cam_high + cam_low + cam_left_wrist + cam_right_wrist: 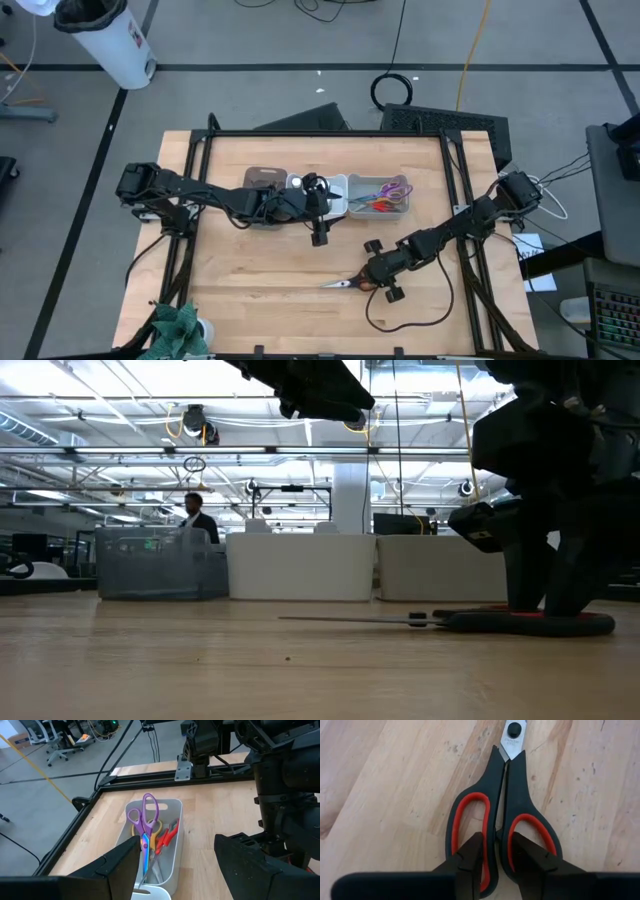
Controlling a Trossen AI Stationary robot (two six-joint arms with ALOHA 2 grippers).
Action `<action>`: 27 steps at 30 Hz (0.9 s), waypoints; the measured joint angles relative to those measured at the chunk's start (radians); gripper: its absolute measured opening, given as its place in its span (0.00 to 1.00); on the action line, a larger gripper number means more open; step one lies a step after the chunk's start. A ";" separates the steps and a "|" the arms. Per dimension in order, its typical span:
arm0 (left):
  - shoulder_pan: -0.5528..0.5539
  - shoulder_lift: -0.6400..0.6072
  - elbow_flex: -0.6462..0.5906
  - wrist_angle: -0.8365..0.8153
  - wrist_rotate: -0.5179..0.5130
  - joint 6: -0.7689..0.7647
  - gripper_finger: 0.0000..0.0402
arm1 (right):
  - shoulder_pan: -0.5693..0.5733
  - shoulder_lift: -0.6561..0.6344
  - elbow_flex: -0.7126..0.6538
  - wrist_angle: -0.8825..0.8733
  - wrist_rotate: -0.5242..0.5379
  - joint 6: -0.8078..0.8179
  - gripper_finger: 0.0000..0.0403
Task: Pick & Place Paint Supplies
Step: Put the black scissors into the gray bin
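Wooden surface [260, 270] first: grey bin [392, 207] at the back holds purple scissors [144, 817]. Left gripper [318, 215] hovers above the bins, fingers spread wide, nothing held. Right gripper [496, 857] has its fingers in the handle loops of the black-and-red scissors [502, 810], lying flat on the surface near the front edge.

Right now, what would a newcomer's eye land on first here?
The black-and-red scissors lying flat on the bare wood near the table's front, with the right gripper down on their handles, fingers set into the two loops. Next, the grey bin at mid-table holding purple, red and yellow scissors, with the left gripper open and hovering above the bin row.
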 joint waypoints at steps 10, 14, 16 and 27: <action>0.000 0.000 0.000 0.001 0.001 -0.005 0.65 | 0.000 0.001 0.000 0.011 -0.002 -0.003 0.20; 0.000 0.000 0.000 0.001 0.001 -0.017 0.65 | 0.001 0.001 0.000 0.012 -0.002 0.002 0.20; 0.000 0.000 0.000 0.002 0.003 -0.024 0.65 | 0.006 0.001 0.000 0.012 -0.001 0.004 0.20; 0.000 0.000 0.000 0.002 0.003 -0.024 0.65 | 0.007 0.001 0.000 0.013 -0.001 0.004 0.20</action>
